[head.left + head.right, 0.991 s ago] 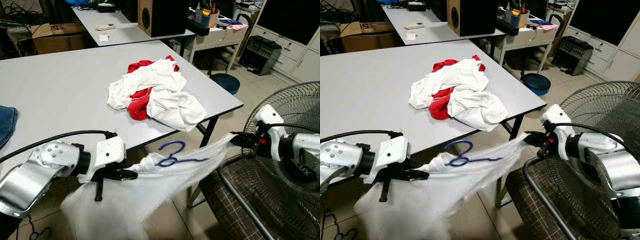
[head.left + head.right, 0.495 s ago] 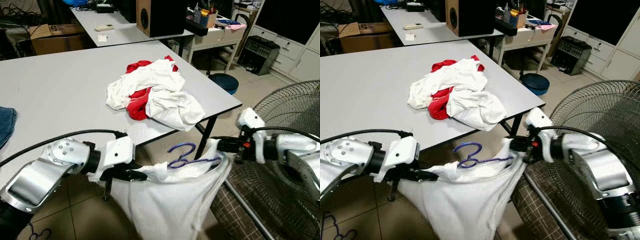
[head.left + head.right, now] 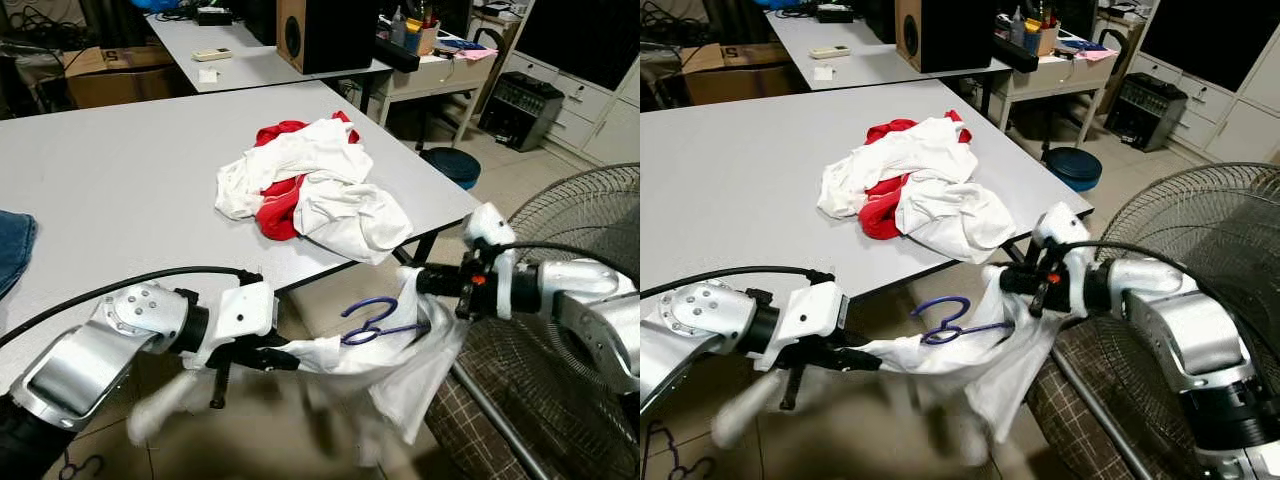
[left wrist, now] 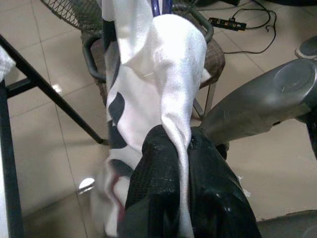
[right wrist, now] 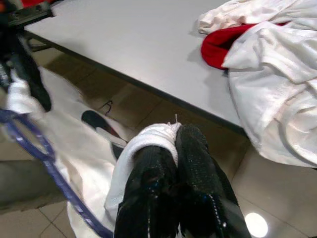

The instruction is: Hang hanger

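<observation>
A white garment point(image 3: 395, 365) hangs slack between my two grippers, below the table's front edge. A blue hanger point(image 3: 368, 320) sits inside its neck, with the hook sticking up. My left gripper point(image 3: 285, 357) is shut on one shoulder of the garment point(image 4: 171, 99). My right gripper point(image 3: 424, 282) is shut on the other shoulder, just right of the hook. In the right wrist view the black fingers point(image 5: 193, 158) pinch a white fold, and the hanger's blue wire point(image 5: 42, 151) runs beside it. The garment's lower part is blurred.
The grey table point(image 3: 120, 170) carries a pile of white and red clothes point(image 3: 310, 190) and a bit of blue denim point(image 3: 12, 245) at its left edge. A large standing fan point(image 3: 585, 220) and a checked seat point(image 3: 490, 420) crowd the right side. Tiled floor lies below.
My right gripper has moved left toward my left gripper. The garment, stretched wide a second ago, now sags and bunches, and its lower part swings.
</observation>
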Controlling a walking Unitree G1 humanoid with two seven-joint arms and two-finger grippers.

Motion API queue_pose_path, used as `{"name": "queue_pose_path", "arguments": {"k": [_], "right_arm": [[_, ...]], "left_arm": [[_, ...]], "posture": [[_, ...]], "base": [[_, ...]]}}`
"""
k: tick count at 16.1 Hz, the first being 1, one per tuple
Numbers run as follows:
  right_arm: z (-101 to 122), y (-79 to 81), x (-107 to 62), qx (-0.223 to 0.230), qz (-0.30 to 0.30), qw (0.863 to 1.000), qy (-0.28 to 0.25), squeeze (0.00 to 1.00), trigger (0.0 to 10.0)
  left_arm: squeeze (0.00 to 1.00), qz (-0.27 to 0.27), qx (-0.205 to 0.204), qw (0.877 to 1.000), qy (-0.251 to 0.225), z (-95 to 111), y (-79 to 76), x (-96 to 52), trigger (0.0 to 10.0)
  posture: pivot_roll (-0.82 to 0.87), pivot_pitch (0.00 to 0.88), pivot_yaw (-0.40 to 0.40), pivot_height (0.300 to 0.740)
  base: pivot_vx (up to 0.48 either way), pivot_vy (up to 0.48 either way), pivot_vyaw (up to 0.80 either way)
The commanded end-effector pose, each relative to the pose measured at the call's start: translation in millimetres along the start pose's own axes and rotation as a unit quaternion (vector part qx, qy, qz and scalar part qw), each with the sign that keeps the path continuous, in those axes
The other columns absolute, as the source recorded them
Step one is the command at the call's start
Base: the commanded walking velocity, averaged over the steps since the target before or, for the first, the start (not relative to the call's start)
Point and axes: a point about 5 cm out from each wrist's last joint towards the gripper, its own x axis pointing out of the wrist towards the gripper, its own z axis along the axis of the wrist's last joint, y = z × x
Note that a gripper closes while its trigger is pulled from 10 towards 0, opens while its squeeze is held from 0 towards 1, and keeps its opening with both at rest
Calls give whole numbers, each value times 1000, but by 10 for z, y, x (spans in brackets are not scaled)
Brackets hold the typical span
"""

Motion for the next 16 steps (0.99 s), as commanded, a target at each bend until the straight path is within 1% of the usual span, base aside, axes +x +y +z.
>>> {"name": "queue_pose_path", "arguments": {"k": [1, 2, 3, 4, 5, 6, 8, 9, 10, 13, 14, 16], "right_arm": [[47, 34, -13, -14, 11, 1000, 1, 0, 0], [39, 24, -21, -21, 5, 1000, 8, 0, 0], [31, 12, -25, -24, -1, 1000, 12, 0, 4510], [-5, -9, -31, -25, -6, 999, 30, 16, 10000], [-26, -13, -41, -25, -4, 999, 42, 1000, 10000], [-24, -5, -58, -25, 3, 999, 44, 1000, 10000], [10, 4, -164, -40, 22, 998, 47, 1000, 10000], [20, 16, -188, -44, 30, 997, 46, 1000, 10000], [52, 51, -238, -52, 52, 997, 40, 1000, 10000], [81, 89, -282, -56, 80, 994, 37, 1000, 10000], [61, 81, -277, -58, 79, 994, 50, 1000, 10000], [0, 12, -226, -60, 43, 994, 74, 1000, 10000]], "left_arm": [[0, 2, 16, 1000, 6, 26, 28, 3, 0], [0, 4, 16, 1000, 4, 29, 35, -11, 0], [0, 5, 16, 1000, 3, 35, 37, -16, 0], [0, 6, 17, 1000, -3, 53, 41, -23, 0], [0, 7, 16, 1000, -8, 66, 43, -26, 0], [0, 8, 16, 1000, -8, 64, 45, -32, 0], [0, 13, 11, 1000, -3, 24, 48, -64, 0], [0, 14, 10, 1000, -2, 19, 47, -71, 0], [0, 17, 7, 1000, -3, 12, 51, -85, 0], [0, 23, 2, 1000, -6, 8, 64, -97, 0], [0, 24, 1, 1000, -7, 9, 68, -96, 0], [0, 23, -1, 1000, -8, 8, 61, -92, 0]], "posture": [[-50, 0, -62, 740], [-51, 0, -62, 740], [-51, 0, -62, 740], [-51, 0, -62, 740], [-51, 0, -62, 740], [-51, 0, -62, 740], [-50, 0, -62, 740], [-50, 0, -62, 740], [-51, 0, -61, 740], [-53, 0, -64, 740], [-53, 0, -64, 740], [-52, 0, -66, 740]], "base": [[0, 0, 0], [0, 0, 0], [0, 0, 0], [0, 0, 0], [0, 0, 0], [0, 0, 0], [0, 0, 0], [0, 0, 0], [0, 0, 0], [0, 0, 0], [0, 0, 0], [0, 0, 0]]}}
